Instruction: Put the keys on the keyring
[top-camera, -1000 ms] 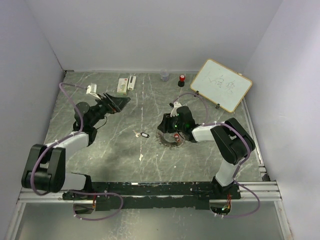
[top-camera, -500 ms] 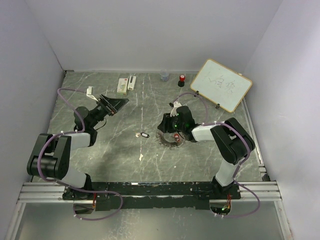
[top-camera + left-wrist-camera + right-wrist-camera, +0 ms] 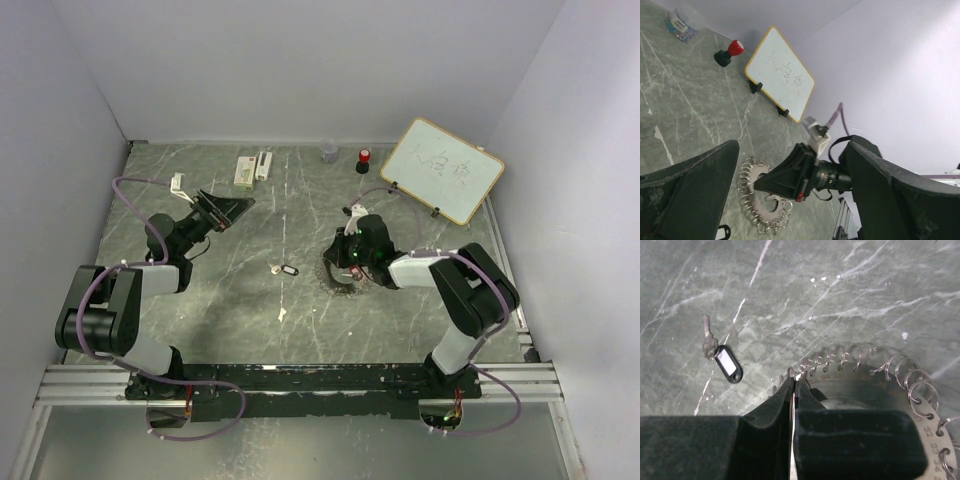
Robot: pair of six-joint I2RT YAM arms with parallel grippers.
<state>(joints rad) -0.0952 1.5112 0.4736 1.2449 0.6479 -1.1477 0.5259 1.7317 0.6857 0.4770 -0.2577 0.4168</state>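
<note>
The right gripper (image 3: 793, 386) has its two fingers pressed flat together, tips down at the rim of the keyring (image 3: 865, 387) among its wire loops. Whether a loop is nipped between them cannot be told. The black-tagged key (image 3: 728, 366) lies flat on the marbled table (image 3: 865, 285), to the left of the keyring and apart from it. Well left of the keyring, the left gripper (image 3: 235, 210) hangs above the table with its fingers spread wide, holding nothing.

Bare counter (image 3: 865, 290) lies open beyond the keyring (image 3: 865, 385). The black-tagged key (image 3: 727, 362) lies left of it, and the right hand (image 3: 794, 390) covers its rim.
</note>
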